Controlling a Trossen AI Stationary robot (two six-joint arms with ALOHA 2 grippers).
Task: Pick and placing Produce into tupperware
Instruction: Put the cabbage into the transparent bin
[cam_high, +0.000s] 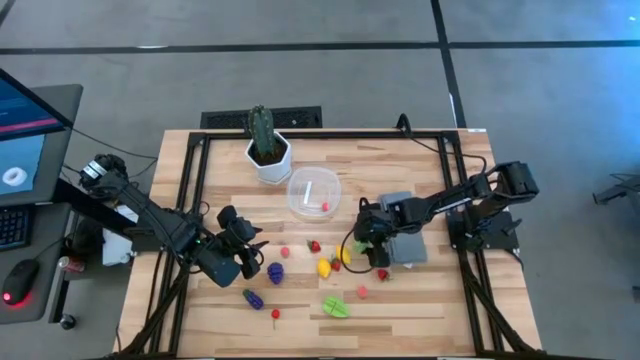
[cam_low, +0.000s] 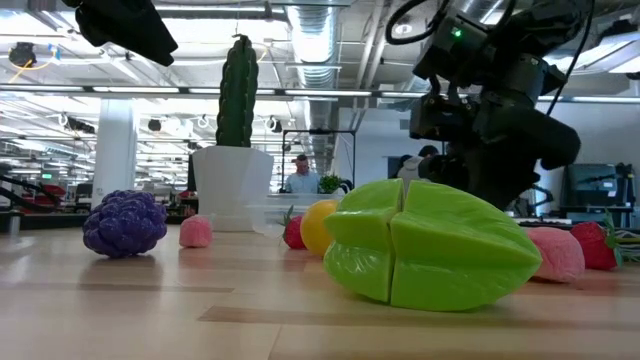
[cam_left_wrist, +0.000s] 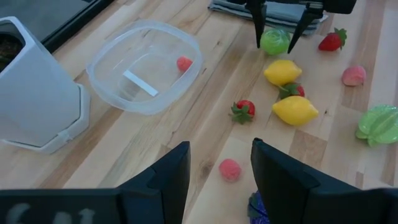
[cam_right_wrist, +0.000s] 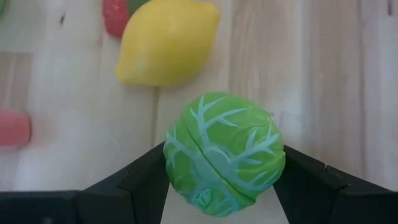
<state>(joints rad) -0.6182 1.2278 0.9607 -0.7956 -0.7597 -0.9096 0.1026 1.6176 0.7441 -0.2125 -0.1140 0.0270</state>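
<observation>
Gripping the green cabbage (cam_right_wrist: 224, 155) from both sides with the right jaws, the dark fingers (cam_right_wrist: 140, 177) pressing against its left and right flanks. Sitting low over the wooden counter (cam_high: 420, 310), just left of the grey cloth (cam_high: 408, 247), with a yellow lemon (cam_right_wrist: 166, 42) lying just beyond the cabbage.

Hovering with the left jaws released and holding nothing, above the counter on the left side, near a pink ball (cam_left_wrist: 229, 169) and the purple grapes (cam_low: 124, 222).

Standing apart from both arms, the clear round tupperware (cam_left_wrist: 106, 46), just beside the white pot (cam_left_wrist: 37, 99) with the cactus (cam_low: 237, 90). Holding only one small red piece (cam_left_wrist: 184, 63) inside.

Lying scattered on the counter between the two arms: a second lemon (cam_left_wrist: 295, 110), a strawberry (cam_left_wrist: 244, 110), a green starfruit (cam_low: 420, 245) and some further small red and pink pieces.
</observation>
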